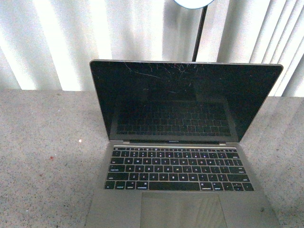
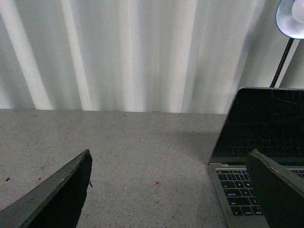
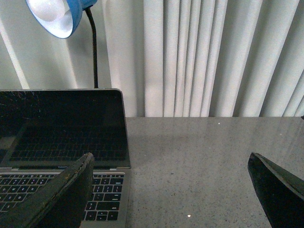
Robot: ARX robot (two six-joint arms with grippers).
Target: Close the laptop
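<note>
Speckled grey countertop holds an open silver laptop, glossy screen scratched; left gripper and right gripper flank it, jaws spread.

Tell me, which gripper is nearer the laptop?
Right, narrowly. The right gripper sits beside the laptop, on its right; the left gripper sits further off, on its left.

office-like desk: speckled grey tabletop, blue lamp, pale curtains
</note>
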